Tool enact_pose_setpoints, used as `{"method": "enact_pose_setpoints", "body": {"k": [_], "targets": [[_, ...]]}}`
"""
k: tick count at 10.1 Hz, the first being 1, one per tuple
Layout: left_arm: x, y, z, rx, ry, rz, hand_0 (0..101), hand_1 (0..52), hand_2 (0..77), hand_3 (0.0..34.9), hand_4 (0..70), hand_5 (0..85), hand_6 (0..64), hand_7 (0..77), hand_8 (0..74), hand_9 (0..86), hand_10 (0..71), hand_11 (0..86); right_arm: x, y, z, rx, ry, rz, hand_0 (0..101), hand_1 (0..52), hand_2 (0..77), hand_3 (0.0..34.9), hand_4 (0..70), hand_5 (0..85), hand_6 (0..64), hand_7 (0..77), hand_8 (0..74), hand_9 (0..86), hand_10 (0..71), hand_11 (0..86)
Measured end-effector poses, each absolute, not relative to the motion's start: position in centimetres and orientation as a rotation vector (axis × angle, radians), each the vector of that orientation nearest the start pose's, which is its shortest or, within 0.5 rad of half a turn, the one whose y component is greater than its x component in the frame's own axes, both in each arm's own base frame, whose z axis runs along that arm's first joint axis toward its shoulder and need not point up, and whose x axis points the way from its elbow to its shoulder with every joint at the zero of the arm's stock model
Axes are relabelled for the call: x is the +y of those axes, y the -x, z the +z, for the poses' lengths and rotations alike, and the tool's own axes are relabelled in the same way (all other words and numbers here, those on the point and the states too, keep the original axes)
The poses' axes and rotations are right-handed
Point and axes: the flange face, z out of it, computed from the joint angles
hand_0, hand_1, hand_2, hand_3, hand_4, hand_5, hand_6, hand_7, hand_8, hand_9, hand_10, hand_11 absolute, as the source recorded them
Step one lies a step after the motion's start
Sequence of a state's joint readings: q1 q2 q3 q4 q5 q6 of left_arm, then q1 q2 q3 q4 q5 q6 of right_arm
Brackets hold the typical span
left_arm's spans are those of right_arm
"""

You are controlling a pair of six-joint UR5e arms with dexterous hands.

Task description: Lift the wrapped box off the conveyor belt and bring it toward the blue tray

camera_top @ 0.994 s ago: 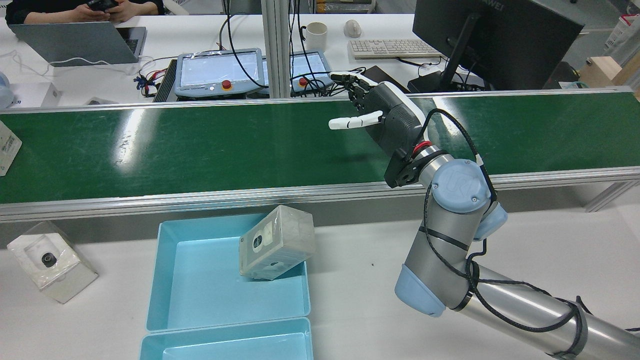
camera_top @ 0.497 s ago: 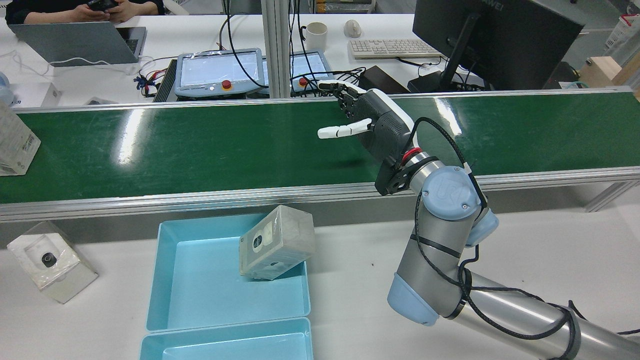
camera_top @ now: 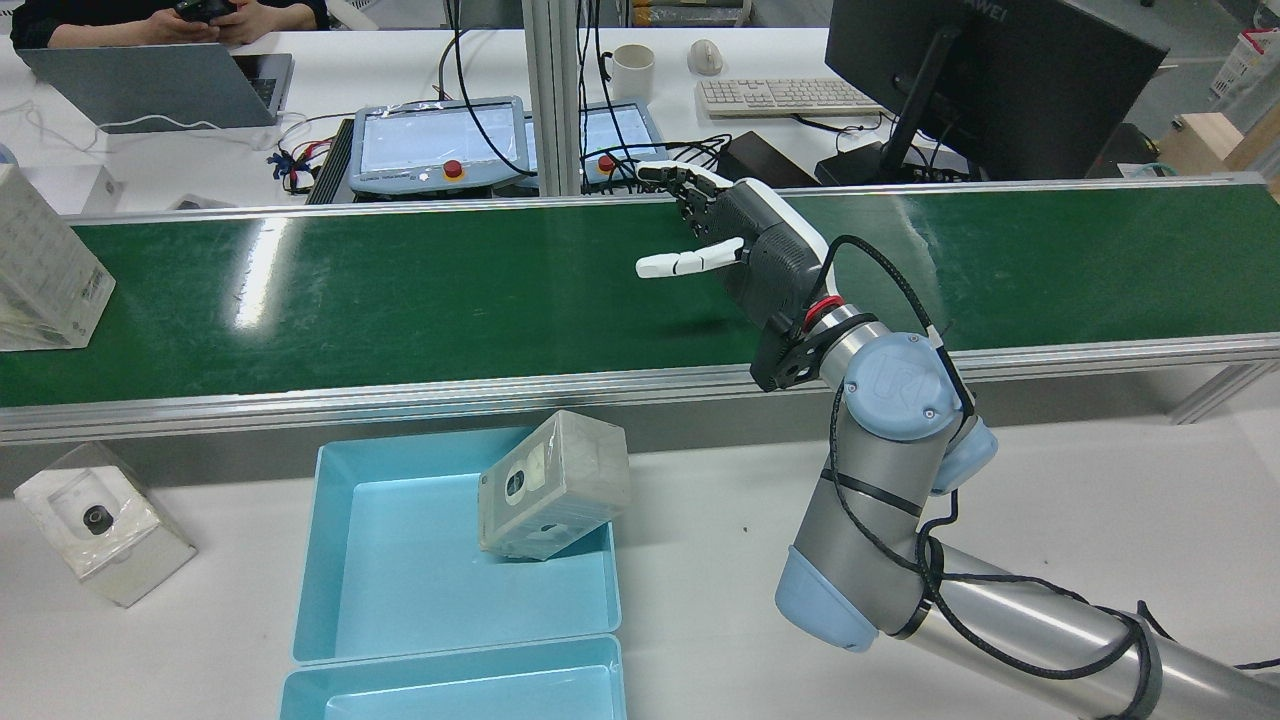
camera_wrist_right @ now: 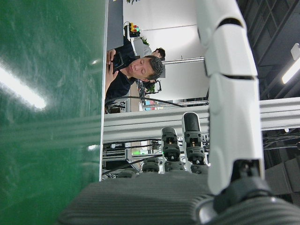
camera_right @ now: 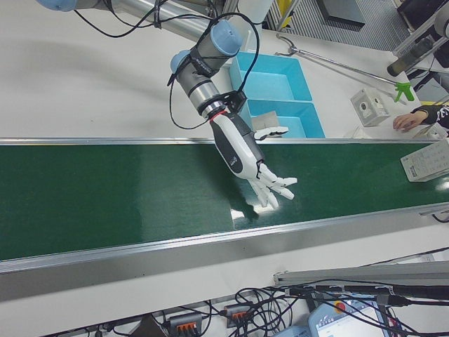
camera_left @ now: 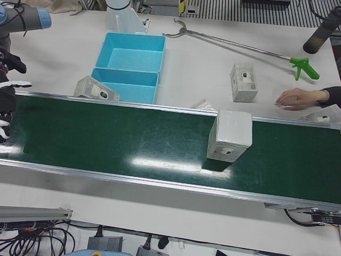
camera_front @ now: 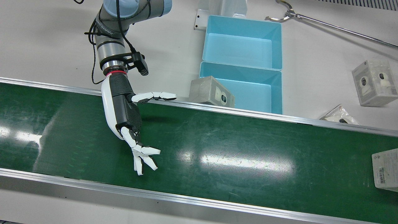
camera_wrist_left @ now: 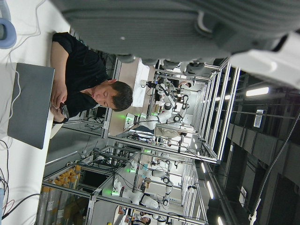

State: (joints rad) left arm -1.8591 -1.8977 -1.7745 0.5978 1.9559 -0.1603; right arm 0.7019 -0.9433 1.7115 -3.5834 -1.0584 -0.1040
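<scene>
My right hand [camera_top: 745, 255] hung over the green conveyor belt [camera_top: 400, 290], about midway along its length. The palm was turned on edge and the wrist stood above the belt's robot-side rail. Its fingers [camera_front: 141, 157] were spread and reached toward the belt's operator-side edge. The thumb [camera_front: 154, 96] stuck out sideways along the robot-side rail, and the hand held nothing and touched nothing.

The wrapped box [camera_left: 229, 136] stood upright on the belt, well apart from that hand, toward the belt end on my left-arm side. In the rear view it sat at the belt's left end [camera_top: 40, 265], and in the front view only its corner showed at the right edge [camera_front: 385, 169].

The blue tray [camera_top: 400, 580], with two compartments, lay on the white table [camera_top: 720, 560] just beside the belt's robot-side rail. A second wrapped box [camera_top: 555, 485] leaned tilted across the tray corner nearest the belt, partly in the compartment next to the rail. A third box [camera_top: 100, 520] lay on the table near its left edge in the rear view.

My left hand [camera_wrist_left: 187, 23] showed only in its own camera, as a dark ribbed palm along the top edge. I could not tell how its fingers stood.
</scene>
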Motion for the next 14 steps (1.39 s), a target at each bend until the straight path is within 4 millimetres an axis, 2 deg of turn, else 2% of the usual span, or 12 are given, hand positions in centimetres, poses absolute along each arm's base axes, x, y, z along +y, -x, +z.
{"method": "enact_pose_setpoints", "body": {"k": [4,6,8,9,10,11,12,14], "targets": [[-50.98,25.12,47.22,2.174,0.310,-2.335,0,0.0,0.5,0.0,0.0,1.1,0.5,0.0,0.5,0.0,0.5,0.5,-55.66,37.48,30.40,2.599,-0.513,-1.980,50,18.0,13.1,0.0,13.1,26.7,6.0,7.1,2.2,4.4,0.0,0.5],[-50.98,25.12,47.22,2.174,0.310,-2.335,0,0.0,1.1,0.0,0.0,1.1,0.5,0.0,0.5,0.0,0.5,0.5,-55.81,37.25,30.56,2.597,-0.506,-1.983,50,16.4,12.0,0.0,13.1,26.7,6.0,7.1,2.2,4.4,0.0,0.5],[-50.98,25.12,47.22,2.174,0.310,-2.335,0,0.0,0.5,0.0,0.0,1.1,0.5,0.5,0.5,0.0,0.5,0.5,-56.01,36.91,30.67,2.593,-0.497,-1.984,47,9.8,1.6,0.0,13.1,25.1,4.9,6.5,0.5,4.4,0.0,0.5],[-50.98,25.12,47.22,2.174,0.310,-2.335,0,0.0,0.5,0.0,0.0,1.1,0.5,0.5,0.5,0.0,0.5,0.5,-56.07,36.82,30.75,2.592,-0.494,-1.985,47,9.8,1.6,0.0,13.1,25.1,4.9,6.5,0.5,4.4,0.0,0.5],[-50.98,25.12,47.22,2.174,0.310,-2.335,0,0.0,1.1,0.0,0.0,1.1,0.5,0.5,0.5,0.0,0.5,0.5,-56.10,36.78,30.80,2.592,-0.492,-1.986,47,12.5,1.6,0.0,13.1,25.1,5.5,4.9,1.6,4.4,0.0,0.5],[-50.98,25.12,47.22,2.174,0.310,-2.335,0,0.0,1.1,0.0,0.0,1.1,0.5,0.5,0.5,0.0,0.5,0.5,-56.11,36.77,30.84,2.592,-0.492,-1.987,47,12.5,5.5,0.0,13.1,26.2,5.5,5.5,1.6,4.4,0.0,0.5],[-50.98,25.12,47.22,2.174,0.310,-2.335,0,0.0,1.1,0.0,0.0,1.1,0.5,0.5,0.5,0.0,0.5,0.5,-56.12,36.75,30.86,2.592,-0.491,-1.987,47,13.6,8.7,0.0,9.8,26.2,5.5,5.5,1.6,4.4,0.0,0.5],[-50.98,25.12,47.22,2.174,0.310,-2.335,0,0.0,0.5,0.0,0.0,1.1,0.5,0.5,0.5,0.0,0.5,0.5,-56.13,36.73,30.88,2.592,-0.490,-1.987,48,15.3,8.7,0.0,12.0,26.2,5.5,6.0,1.6,4.4,0.0,0.5]]}}
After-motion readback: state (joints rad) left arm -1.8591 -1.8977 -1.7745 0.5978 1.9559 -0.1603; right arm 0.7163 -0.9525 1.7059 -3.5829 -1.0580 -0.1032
